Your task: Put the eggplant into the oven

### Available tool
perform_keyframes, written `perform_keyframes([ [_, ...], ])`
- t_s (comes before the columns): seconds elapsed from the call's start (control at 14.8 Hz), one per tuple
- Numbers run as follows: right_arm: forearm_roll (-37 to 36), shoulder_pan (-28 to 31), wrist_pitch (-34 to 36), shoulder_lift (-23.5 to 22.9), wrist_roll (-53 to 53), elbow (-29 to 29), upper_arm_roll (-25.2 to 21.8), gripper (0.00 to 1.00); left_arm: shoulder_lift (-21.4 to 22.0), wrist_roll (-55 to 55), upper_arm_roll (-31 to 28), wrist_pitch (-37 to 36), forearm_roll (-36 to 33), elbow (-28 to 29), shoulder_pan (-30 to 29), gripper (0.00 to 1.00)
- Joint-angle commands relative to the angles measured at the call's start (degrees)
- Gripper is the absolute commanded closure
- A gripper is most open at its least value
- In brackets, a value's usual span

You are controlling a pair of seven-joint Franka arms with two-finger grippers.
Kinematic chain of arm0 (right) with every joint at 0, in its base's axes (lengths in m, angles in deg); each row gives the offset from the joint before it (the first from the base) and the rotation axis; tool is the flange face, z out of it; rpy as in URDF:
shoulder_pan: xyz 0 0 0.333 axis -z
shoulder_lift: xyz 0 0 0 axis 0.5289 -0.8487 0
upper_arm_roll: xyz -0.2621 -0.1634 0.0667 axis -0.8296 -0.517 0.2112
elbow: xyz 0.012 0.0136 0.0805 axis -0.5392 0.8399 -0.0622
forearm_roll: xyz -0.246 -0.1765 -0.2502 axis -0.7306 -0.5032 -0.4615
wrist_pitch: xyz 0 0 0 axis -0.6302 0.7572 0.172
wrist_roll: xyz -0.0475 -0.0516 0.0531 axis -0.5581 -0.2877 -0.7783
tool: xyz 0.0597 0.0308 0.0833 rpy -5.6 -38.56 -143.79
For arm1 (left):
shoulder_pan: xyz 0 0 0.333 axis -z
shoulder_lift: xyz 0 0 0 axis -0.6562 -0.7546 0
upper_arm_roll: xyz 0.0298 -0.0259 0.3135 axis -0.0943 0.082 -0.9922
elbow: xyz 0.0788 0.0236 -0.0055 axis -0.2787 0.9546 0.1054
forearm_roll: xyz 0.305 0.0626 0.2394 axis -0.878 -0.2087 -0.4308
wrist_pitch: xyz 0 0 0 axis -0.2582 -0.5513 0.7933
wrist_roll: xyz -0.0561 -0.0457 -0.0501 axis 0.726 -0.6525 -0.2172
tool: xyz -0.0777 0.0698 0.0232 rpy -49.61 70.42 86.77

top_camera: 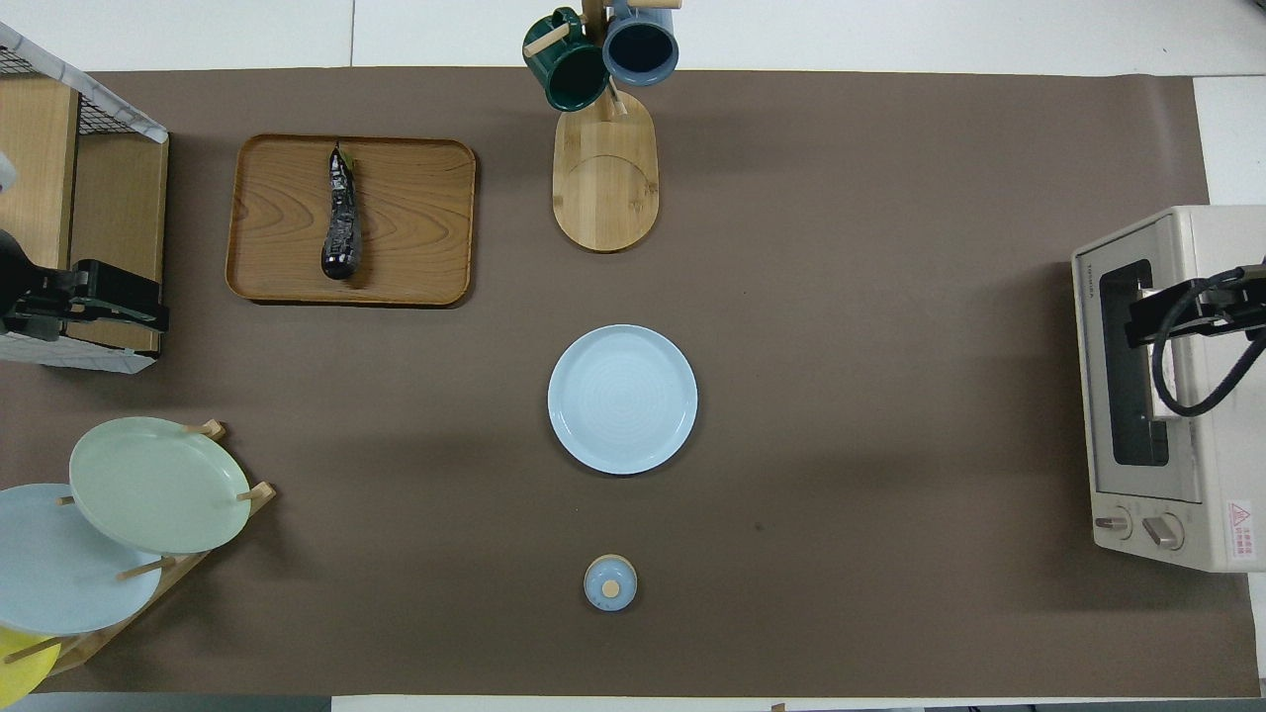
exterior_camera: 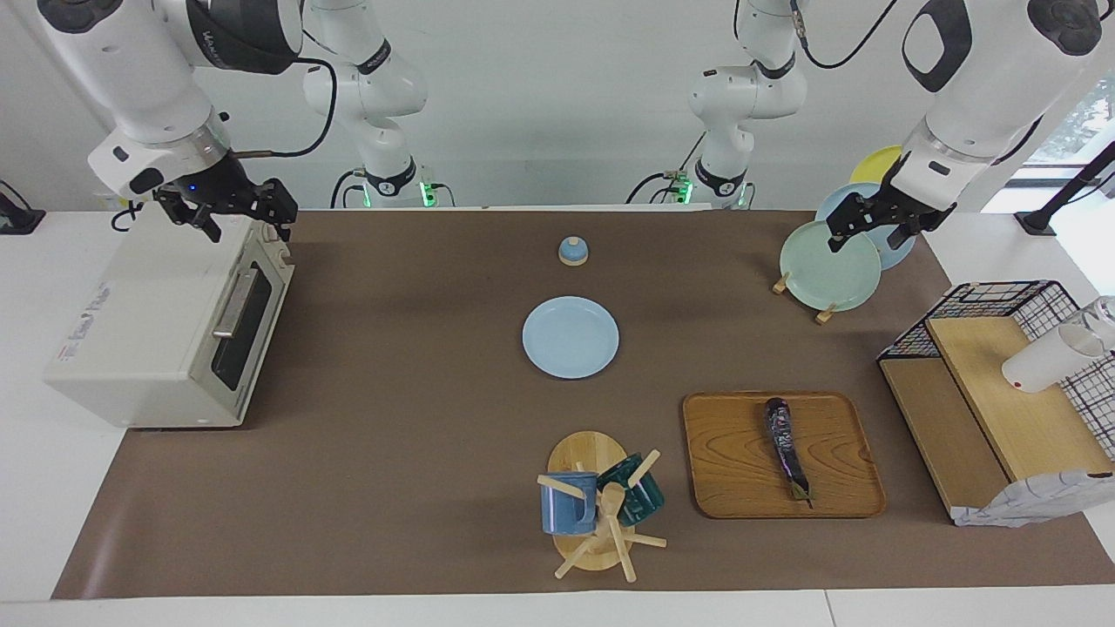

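Observation:
The dark purple eggplant [exterior_camera: 787,448] [top_camera: 341,222] lies crosswise on a wooden tray [exterior_camera: 836,488] [top_camera: 415,237], farther from the robots than the centre plate and toward the left arm's end of the table. The cream-white oven [exterior_camera: 148,340] [top_camera: 1187,514] stands at the right arm's end with its glass door shut. My right gripper [exterior_camera: 248,233] [top_camera: 1152,316] hovers open over the oven's top edge by the door, holding nothing. My left gripper [exterior_camera: 867,241] [top_camera: 148,305] hangs open and empty near the wire basket, well away from the eggplant.
A light blue plate [exterior_camera: 571,337] sits mid-table, with a small blue lid [exterior_camera: 573,252] nearer the robots. A mug tree [exterior_camera: 601,505] stands beside the tray. A plate rack [exterior_camera: 827,266] and a black wire basket [exterior_camera: 1002,300] with wooden shelves occupy the left arm's end.

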Motion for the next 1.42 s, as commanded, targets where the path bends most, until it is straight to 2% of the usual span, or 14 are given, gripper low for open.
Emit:
perform_keyframes([
  [0.0,1.5,0.6,-0.4,0.6,-0.8,0.3,0.5,0.00,0.3,-0.4,0.0,0.0,0.2,0.0,-0.3,0.00],
  [0.67,1.5,-0.1,-1.2,1.4,0.3,1.8,1.1,0.00,0.3,-0.4,0.0,0.0,0.2,0.0,-0.3,0.00],
  [0.81,1.6,0.2,-5.1,2.4,0.8,4.5,1.0,0.63,0.3,-0.4,0.0,0.0,0.2,0.0,-0.3,0.00],
  [0.88,1.6,0.6,-5.7,2.8,1.4,5.9,0.8,1.00,0.3,-0.4,0.0,0.0,0.2,0.0,-0.3,0.00],
  [1.08,1.8,0.2,-7.2,4.6,3.3,9.7,0.7,1.00,0.3,-0.5,0.0,0.0,0.2,0.0,-0.3,0.00],
  [1.35,1.5,1.1,-18.7,4.3,2.4,16.1,0.5,1.00,0.3,-0.4,0.0,0.0,0.2,0.0,-0.3,0.00],
])
